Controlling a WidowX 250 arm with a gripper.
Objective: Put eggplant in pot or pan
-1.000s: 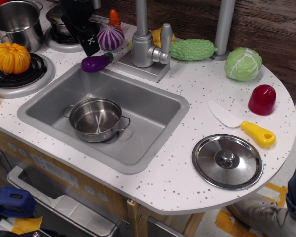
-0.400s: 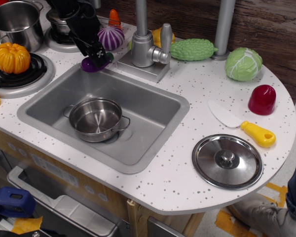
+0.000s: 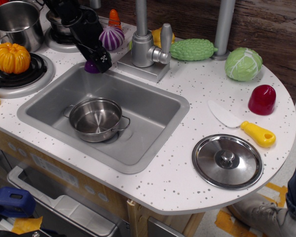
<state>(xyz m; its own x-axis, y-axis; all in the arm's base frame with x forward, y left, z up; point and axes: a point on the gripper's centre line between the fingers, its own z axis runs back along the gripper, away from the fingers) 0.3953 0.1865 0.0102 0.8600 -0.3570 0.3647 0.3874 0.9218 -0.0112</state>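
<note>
1. The eggplant [image 3: 91,66] lay on the white speckled desk [image 3: 197,163] at the far left rim of the sink [image 3: 153,106], just left of the faucet base [image 3: 140,69]. Only a sliver of purple showed, because the black tool [image 3: 99,61] sat over it.
2. The tool was lowered right onto the eggplant, angled down from the far left, apparently so that its fingers could straddle the eggplant. Whether they were spread or already pinching it could not be told.
3. The small steel pot [image 3: 96,117] stood open in the sink basin, near and slightly right of the eggplant. Its lid [image 3: 227,161] lay well apart on the desk at the near right, so nothing blocked a drop from above.
4. The striped onion [image 3: 111,37] sat just beyond the tool, close enough that a careless lift might have nudged it.
</note>
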